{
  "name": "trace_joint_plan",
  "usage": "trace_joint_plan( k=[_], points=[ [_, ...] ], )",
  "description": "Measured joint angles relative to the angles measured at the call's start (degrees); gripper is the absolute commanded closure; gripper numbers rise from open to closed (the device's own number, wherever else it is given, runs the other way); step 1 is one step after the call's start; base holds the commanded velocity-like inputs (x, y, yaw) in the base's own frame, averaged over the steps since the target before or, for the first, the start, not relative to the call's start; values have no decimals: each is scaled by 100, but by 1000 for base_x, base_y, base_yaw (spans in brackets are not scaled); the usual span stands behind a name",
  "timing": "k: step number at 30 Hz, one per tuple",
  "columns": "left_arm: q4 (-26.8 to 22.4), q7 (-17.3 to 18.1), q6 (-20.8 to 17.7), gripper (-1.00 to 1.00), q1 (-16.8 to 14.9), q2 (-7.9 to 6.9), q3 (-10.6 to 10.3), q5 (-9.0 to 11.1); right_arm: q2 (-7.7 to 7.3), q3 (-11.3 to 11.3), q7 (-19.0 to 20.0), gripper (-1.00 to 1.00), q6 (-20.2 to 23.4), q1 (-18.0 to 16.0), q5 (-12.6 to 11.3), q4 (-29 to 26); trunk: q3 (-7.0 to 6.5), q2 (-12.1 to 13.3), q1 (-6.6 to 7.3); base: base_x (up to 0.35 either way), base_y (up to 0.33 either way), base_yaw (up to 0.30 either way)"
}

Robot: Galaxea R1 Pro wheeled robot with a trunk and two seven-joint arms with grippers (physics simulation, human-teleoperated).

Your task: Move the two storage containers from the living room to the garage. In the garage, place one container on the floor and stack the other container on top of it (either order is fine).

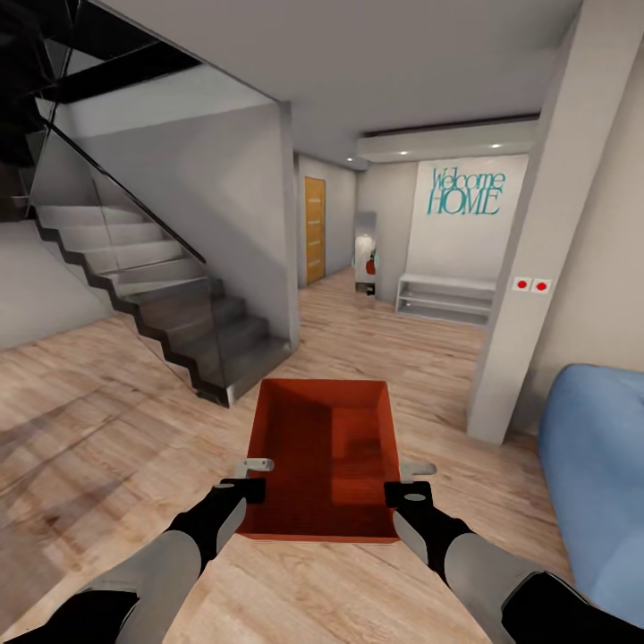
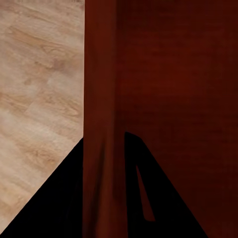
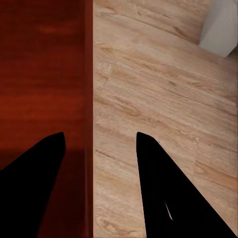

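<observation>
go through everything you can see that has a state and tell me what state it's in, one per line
Storage container: open-topped, empty, upright, held off the wood floor between both claws.
Left claw: one finger either side of the container's left wall, gripping it.
Right claw: straddling the right wall; fingers look spread, contact unclear.
Orange door down the hallway: closed.
</observation>
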State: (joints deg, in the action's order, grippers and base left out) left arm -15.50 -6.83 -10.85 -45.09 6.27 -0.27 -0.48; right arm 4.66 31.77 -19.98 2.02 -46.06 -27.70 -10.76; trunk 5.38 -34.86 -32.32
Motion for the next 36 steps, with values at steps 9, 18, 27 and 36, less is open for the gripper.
trace_joint_plan(
  k=[9, 18, 27, 36],
  points=[
    [-1, 1, 3, 100, 0, 1, 1, 1, -6, 13, 1, 100, 0, 1, -18, -11, 0, 0, 0, 322, 0, -9],
    [3, 0, 2, 100, -1, 1, 0, -1, 0, -1, -2, 100, 0, 1, 2, -1, 0, 0, 0, 322, 0, -210],
    [1, 0, 2, 100, 0, 0, 0, 0, 1, -2, -2, 100, 0, 0, 4, 0, 0, 0, 0, 322, 0, -175],
    [0, -2, -2, 100, 0, 0, -3, 3, 1, -2, 1, 100, 0, 0, 3, 3, 0, 0, 0, 322, 0, -6]
  ],
)
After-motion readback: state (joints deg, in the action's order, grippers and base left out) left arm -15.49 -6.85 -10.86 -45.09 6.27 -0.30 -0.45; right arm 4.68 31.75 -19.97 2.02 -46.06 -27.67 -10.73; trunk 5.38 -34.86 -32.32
